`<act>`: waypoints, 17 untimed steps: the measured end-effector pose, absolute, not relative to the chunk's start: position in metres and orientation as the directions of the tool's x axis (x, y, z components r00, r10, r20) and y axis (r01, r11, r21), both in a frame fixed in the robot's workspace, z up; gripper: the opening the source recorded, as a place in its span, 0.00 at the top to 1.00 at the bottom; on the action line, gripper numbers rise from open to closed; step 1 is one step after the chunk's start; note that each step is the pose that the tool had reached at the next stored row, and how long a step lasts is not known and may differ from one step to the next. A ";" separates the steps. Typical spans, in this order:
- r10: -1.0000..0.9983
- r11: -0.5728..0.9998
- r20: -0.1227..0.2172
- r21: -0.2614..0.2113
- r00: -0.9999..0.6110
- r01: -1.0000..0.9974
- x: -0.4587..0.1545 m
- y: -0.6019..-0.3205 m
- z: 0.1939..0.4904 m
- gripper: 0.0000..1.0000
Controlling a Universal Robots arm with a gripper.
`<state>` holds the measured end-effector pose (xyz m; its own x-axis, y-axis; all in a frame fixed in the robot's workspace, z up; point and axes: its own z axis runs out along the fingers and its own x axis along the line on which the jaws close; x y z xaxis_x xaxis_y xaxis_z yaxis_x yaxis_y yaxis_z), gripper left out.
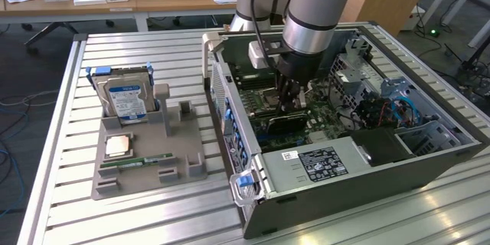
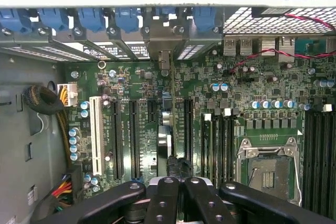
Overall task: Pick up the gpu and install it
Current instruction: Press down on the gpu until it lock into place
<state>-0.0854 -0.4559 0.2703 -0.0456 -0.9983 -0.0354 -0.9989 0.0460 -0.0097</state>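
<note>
Arm (image 1: 318,10) upright, wrist pointing straight down, fingers (image 2: 163,198) pressed close together.

No legible txt; labels on hard drive (image 1: 126,100), PSU (image 1: 322,164) unreadable

Case walls (image 1: 229,93) close around pincer (image 1: 291,104)

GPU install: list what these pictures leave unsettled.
- The gpu in the exterior view: its upper edge is in plain view, but how deep it sits in its slot cannot be told.
- The gpu in the wrist view: seen edge-on, its lower part is behind the shut claw.
- The label on the computer case: print too small to read.
</note>
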 end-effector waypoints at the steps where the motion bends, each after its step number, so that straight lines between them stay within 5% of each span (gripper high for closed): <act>1: -0.998 0.046 -0.036 -0.010 -0.046 -0.999 -0.085 -0.456 0.269 0.89; 17: -0.998 0.046 -0.035 -0.010 -0.046 -0.999 -0.085 -0.455 0.264 0.89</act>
